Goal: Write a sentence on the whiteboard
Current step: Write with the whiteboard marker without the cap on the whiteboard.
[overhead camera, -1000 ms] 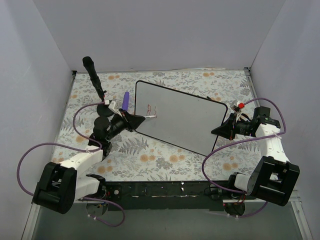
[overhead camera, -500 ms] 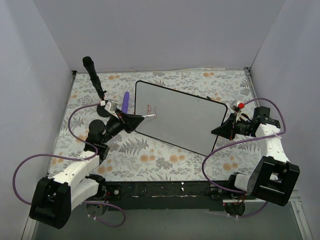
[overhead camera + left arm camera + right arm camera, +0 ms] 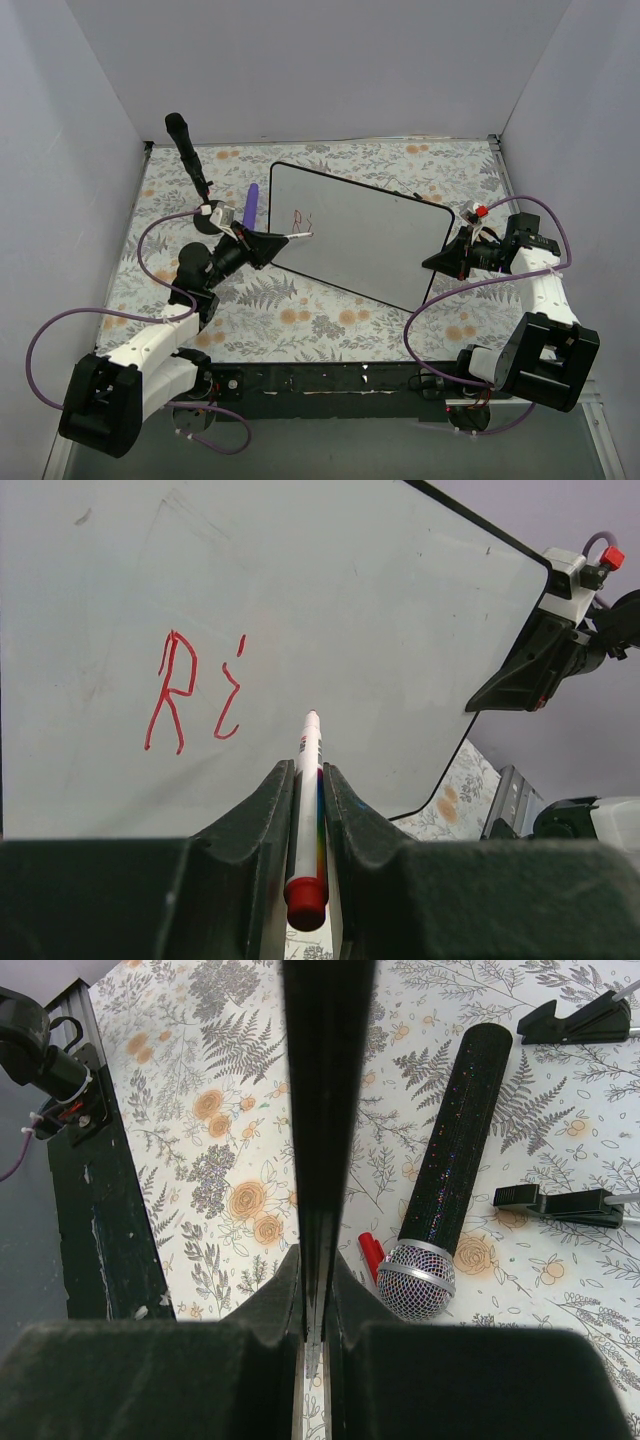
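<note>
At the left end of the whiteboard (image 3: 370, 235), the left gripper (image 3: 282, 238) has its jaws pinched on a white marker (image 3: 309, 745) with a red back end. The marker's tip is over the board just right of the sentence (image 3: 195, 690), which reads only a red "Ri". The whiteboard sits askew on the floral cloth (image 3: 300, 310), and at its right edge the right gripper (image 3: 435, 264) has its jaws pressed together on the thin black rim.
</note>
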